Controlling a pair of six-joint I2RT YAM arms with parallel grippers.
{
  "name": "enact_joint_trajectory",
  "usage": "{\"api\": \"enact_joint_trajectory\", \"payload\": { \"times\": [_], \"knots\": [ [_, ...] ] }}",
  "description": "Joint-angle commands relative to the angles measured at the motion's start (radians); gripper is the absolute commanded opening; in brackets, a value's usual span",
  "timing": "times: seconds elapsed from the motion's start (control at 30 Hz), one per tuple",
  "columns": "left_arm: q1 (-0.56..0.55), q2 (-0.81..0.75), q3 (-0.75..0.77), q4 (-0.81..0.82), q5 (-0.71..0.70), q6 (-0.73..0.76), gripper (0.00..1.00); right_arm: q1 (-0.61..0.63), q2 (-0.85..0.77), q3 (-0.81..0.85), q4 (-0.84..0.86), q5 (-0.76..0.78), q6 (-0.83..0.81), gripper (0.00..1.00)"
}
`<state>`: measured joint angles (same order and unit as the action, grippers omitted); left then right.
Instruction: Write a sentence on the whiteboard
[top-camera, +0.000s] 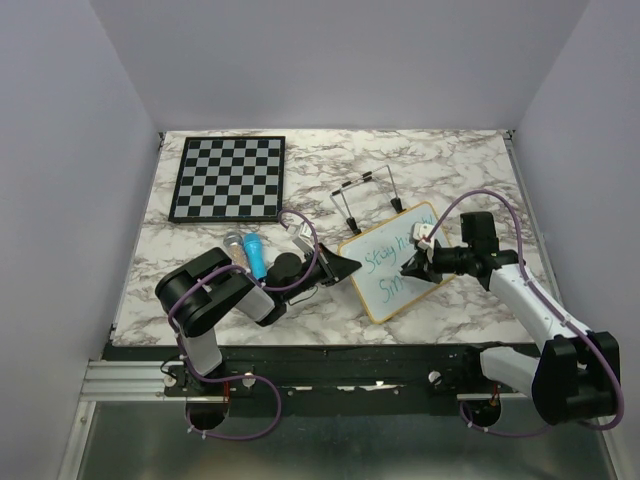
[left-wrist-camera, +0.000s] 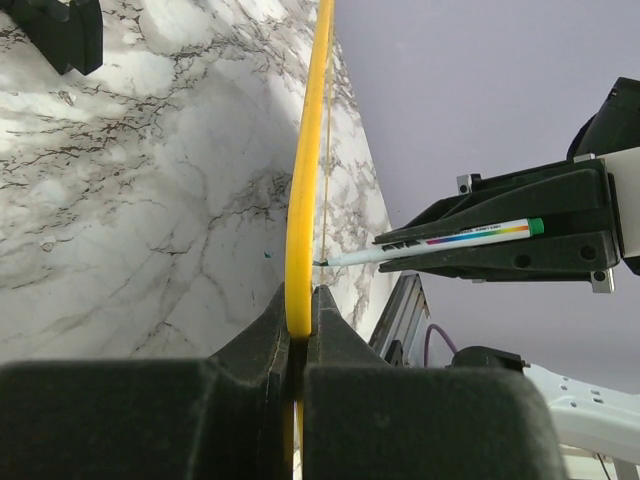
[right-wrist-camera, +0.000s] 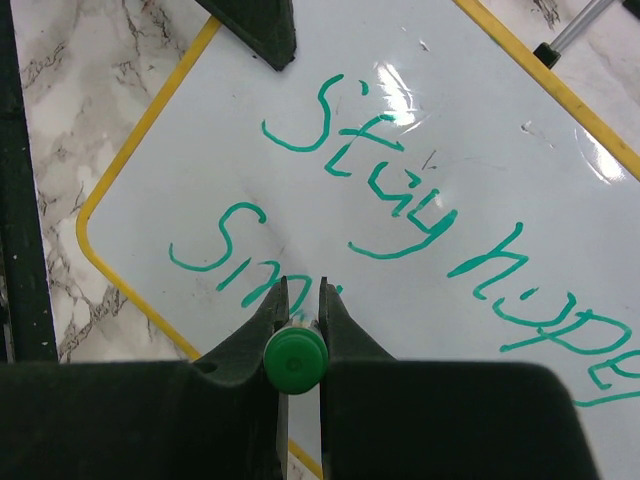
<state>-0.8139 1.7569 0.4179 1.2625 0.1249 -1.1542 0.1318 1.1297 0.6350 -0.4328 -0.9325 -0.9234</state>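
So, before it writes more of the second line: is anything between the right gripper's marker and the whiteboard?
Nothing visible: the marker in the right gripper sits tip-first at the whiteboard, by the sentence; the left gripper clamps its edge, aside.

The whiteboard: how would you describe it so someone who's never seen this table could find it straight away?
On the marbled table, look toward the near edge, right of the middle. There is the whiteboard, small, with a thin yellow frame and rounded corners. Unlike the black-and-white chessboard at the far left, it carries green handwriting.
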Motion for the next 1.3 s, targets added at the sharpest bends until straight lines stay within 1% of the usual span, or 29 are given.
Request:
{"api": "enact_joint_trajectory", "payload": {
  "times": [0.0,0.13,0.3,0.4,0.63,0.77,0.87,1.0,1.27],
  "knots": [
    [-0.008,0.006,0.021,0.112,0.021,0.008,0.0,0.006,0.005,-0.003,0.045,0.04,0.03,0.01],
    [-0.01,0.007,0.019,0.112,0.019,0.008,0.0,0.005,-0.016,-0.009,0.103,0.118,0.086,0.01],
    [-0.01,0.004,0.016,0.114,0.021,0.008,0.0,0.005,-0.021,-0.014,0.108,0.113,0.09,0.01],
    [-0.008,0.003,0.015,0.114,0.018,0.01,0.0,0.006,-0.011,-0.008,0.063,0.089,0.054,0.01],
    [-0.008,0.006,0.016,0.117,0.018,0.01,0.0,0.006,0.019,0.014,-0.105,0.029,-0.084,0.01],
    [-0.01,0.007,0.018,0.115,0.018,0.01,0.0,0.005,0.024,0.017,-0.161,0.021,-0.143,0.01],
    [-0.01,0.009,0.021,0.115,0.019,0.008,0.0,0.005,0.03,0.025,-0.184,0.021,-0.153,0.01],
    [-0.01,0.006,0.019,0.114,0.018,0.008,0.0,0.006,0.036,0.028,-0.161,0.044,-0.123,0.01],
    [-0.008,0.004,0.015,0.114,0.018,0.01,0.0,0.005,-0.022,0.011,0.032,0.121,0.053,0.0]
  ]
}}
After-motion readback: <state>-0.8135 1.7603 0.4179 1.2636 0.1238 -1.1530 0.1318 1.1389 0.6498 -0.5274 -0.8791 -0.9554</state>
